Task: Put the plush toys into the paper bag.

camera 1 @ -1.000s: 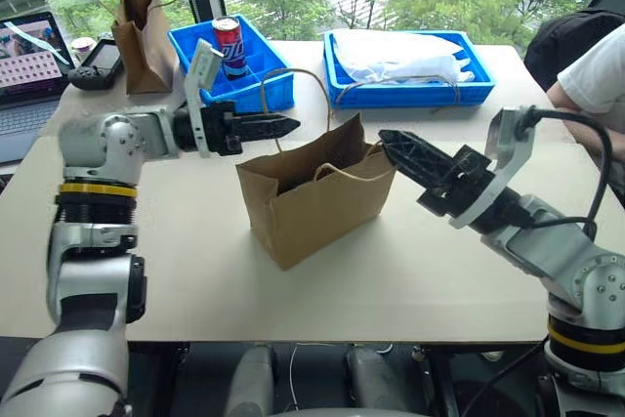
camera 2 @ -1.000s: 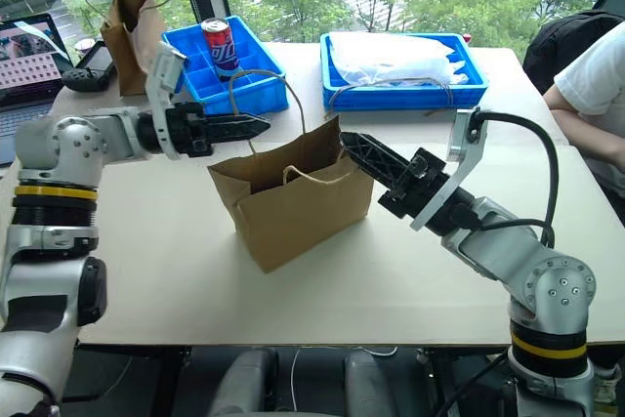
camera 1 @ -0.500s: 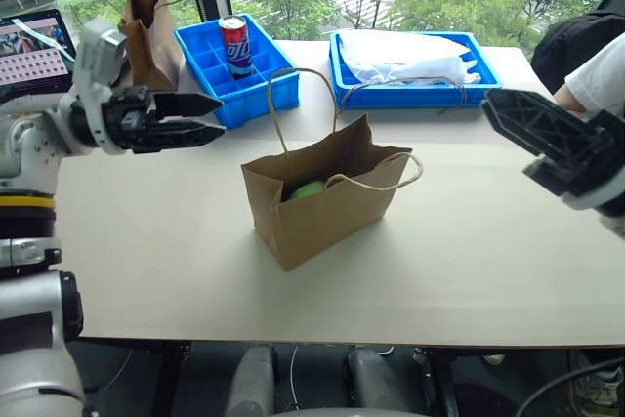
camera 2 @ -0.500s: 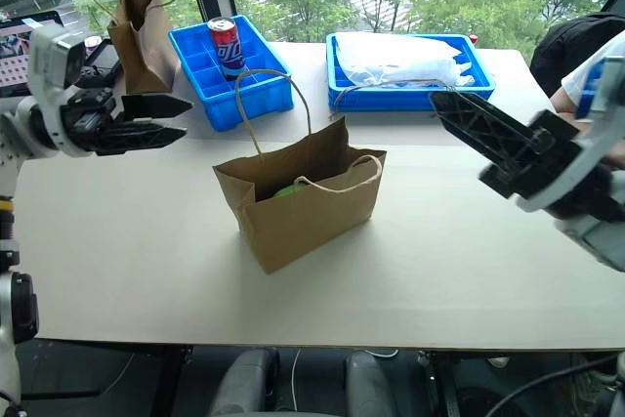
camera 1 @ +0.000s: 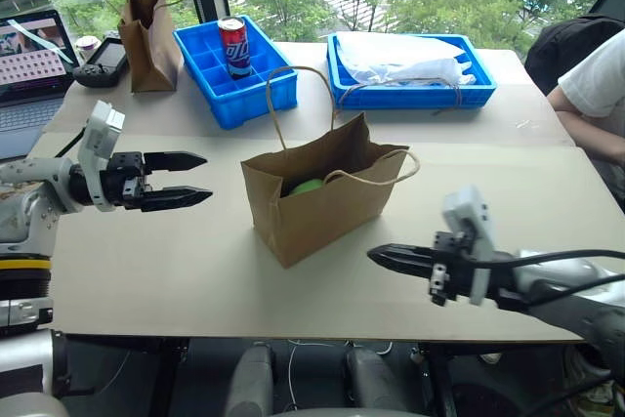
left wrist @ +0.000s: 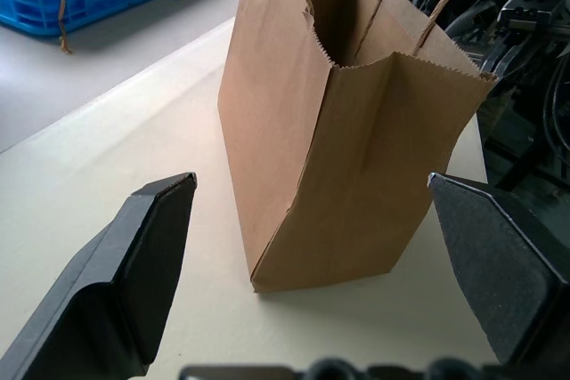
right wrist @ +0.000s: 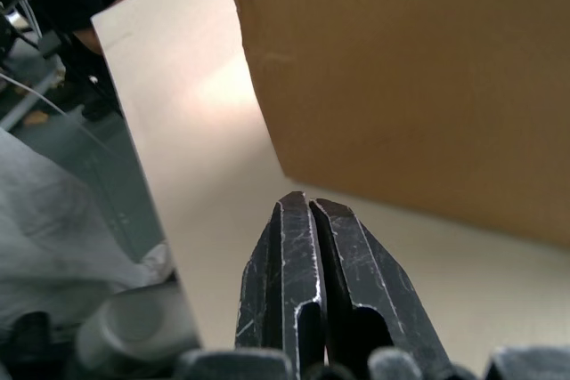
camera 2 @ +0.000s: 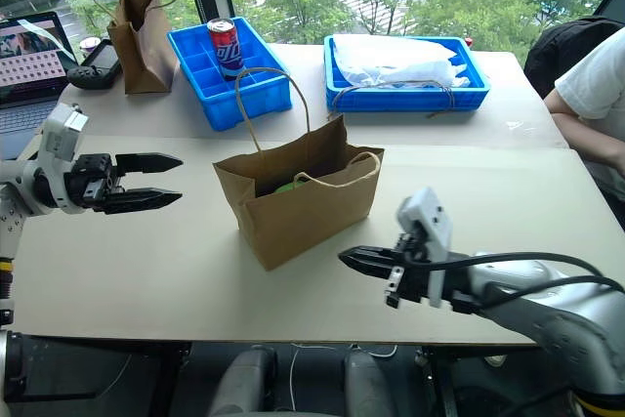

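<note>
Head views: pale surface (camera 1: 176,261); paper bag (camera 1: 317,197) upright at centre, lime plush toy (camera 1: 309,187) inside; blue trays far side, windows beyond. Left gripper (camera 1: 190,179) spread, empty, left of bag.
Right wrist view: right gripper (right wrist: 309,211) clenched, empty, near bag.

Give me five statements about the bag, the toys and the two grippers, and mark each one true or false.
1. The paper bag stands upright on the table. True.
2. A green toy shows inside the bag. True.
3. The left gripper is shut on a toy. False: its fingers are spread wide and hold nothing, off to the side of the bag.
4. The right gripper is shut and holds nothing. True.
5. The soda can lies on its side on the table. False: it stands upright in a blue bin.
</note>
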### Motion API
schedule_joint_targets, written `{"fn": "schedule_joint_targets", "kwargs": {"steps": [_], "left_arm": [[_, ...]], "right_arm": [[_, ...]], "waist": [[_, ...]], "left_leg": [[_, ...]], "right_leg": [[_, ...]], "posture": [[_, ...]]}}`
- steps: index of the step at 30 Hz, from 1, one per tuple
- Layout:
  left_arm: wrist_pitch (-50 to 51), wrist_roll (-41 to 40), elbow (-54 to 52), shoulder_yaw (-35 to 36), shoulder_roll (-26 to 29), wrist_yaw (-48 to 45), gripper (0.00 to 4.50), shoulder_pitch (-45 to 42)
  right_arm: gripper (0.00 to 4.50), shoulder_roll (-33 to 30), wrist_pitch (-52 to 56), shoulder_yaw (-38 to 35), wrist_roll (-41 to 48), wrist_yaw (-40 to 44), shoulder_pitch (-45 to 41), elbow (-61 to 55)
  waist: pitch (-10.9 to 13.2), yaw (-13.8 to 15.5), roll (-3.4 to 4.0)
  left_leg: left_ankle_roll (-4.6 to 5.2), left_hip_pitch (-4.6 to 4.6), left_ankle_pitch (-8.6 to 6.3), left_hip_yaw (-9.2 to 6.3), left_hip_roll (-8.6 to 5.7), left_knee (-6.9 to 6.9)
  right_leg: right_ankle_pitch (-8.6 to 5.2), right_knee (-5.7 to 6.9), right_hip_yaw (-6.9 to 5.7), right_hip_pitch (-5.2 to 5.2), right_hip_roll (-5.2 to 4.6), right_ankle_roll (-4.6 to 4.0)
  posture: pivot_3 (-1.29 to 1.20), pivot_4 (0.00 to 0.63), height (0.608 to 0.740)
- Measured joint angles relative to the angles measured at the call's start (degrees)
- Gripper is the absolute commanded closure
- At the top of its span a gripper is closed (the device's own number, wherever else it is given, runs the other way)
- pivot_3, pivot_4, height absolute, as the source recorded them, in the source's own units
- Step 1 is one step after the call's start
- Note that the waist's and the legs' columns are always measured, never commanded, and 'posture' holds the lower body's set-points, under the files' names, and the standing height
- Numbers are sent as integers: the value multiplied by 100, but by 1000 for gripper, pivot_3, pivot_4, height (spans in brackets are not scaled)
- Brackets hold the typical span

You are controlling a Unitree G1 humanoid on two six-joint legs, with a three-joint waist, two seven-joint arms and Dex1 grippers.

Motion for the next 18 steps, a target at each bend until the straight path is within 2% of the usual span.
{"fn": "schedule_joint_targets", "kwargs": {"steps": [4, 8, 13, 18], "left_arm": [[104, 1, -349, -80, -306, 366, 0, 59], [344, -66, -757, -125, -491, 670, 0, 114], [839, -334, -1492, -219, -532, 911, 0, 406], [1379, -715, -2101, -217, -600, 1331, 0, 519]], "right_arm": [[4298, 744, -363, 942, -1146, -199, -659, 372], [4298, 1337, -633, 1301, -1868, -302, -870, 856], [4298, 1953, -790, 1360, -2352, -400, -1050, 1342], [4298, 2231, -804, 1351, -2646, -404, -1096, 1548]], "waist": [[0, 19, 0], [-1, 18, -1], [-1, -14, -1], [-1, -12, -1]], "left_leg": [[0, -8, 0, -1, -3, 0], [0, -7, 0, -2, -4, 0], [0, -2, 0, -4, 0, 0], [0, 0, 0, -6, -2, 0]], "right_leg": [[2, 1, -2, -4, -1, -3], [2, 5, -4, -4, -2, -3], [3, 13, -4, -4, 1, -4], [3, 14, -5, -2, 1, -5]], "posture": [[0, 150, 698], [0, 150, 698], [0, 150, 698], [0, 150, 698]]}}
